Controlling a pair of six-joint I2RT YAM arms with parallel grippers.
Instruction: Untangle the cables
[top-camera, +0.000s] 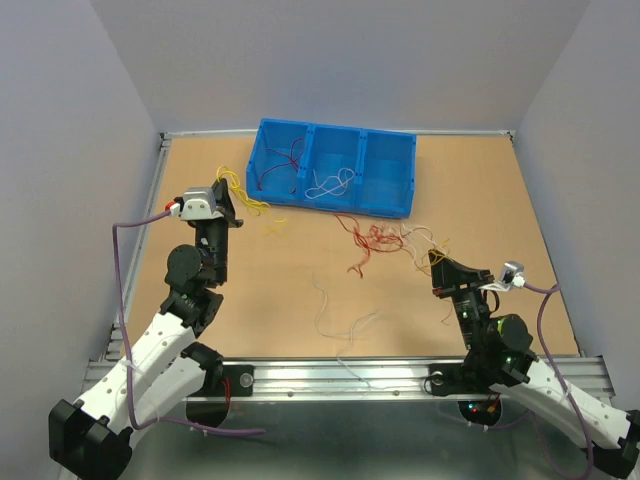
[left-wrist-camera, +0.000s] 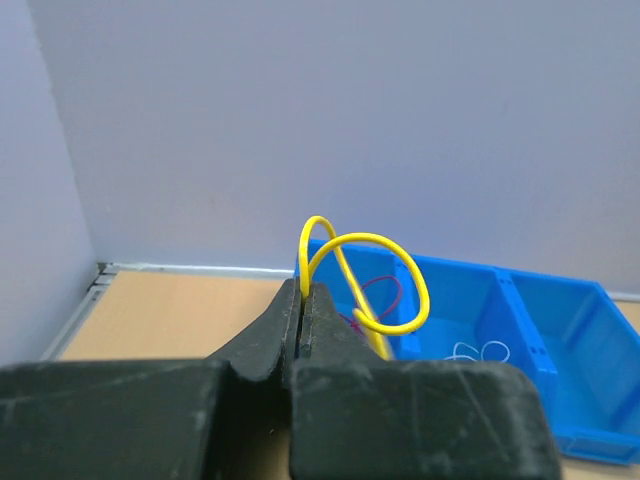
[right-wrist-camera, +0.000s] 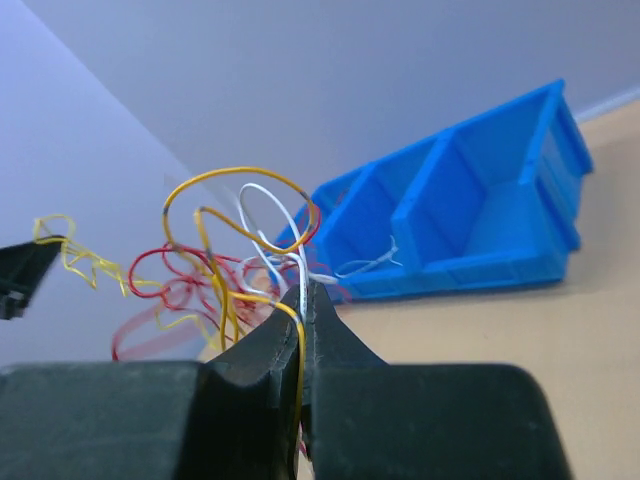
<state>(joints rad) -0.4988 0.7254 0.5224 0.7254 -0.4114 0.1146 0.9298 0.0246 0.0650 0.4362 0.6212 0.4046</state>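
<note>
My left gripper (top-camera: 232, 200) is shut on a yellow cable (left-wrist-camera: 365, 275) that loops up from its closed jaws (left-wrist-camera: 302, 300); in the top view the yellow cable (top-camera: 243, 192) hangs beside the blue bin's left end. My right gripper (top-camera: 436, 262) is shut (right-wrist-camera: 303, 300) on white and yellow cables (right-wrist-camera: 245, 235) of a red, yellow and white clump (top-camera: 385, 240) that lies in front of the bin. Loose white cables (top-camera: 335, 315) lie on the table near the front. A red cable (top-camera: 280, 165) and a white cable (top-camera: 332, 183) lie in the bin.
The blue bin (top-camera: 388, 205) with three compartments stands at the back centre of the wooden table; it also shows in the left wrist view (left-wrist-camera: 560, 400) and in the right wrist view (right-wrist-camera: 470, 200). Grey walls enclose the table. A metal rail (top-camera: 340, 375) runs along the near edge.
</note>
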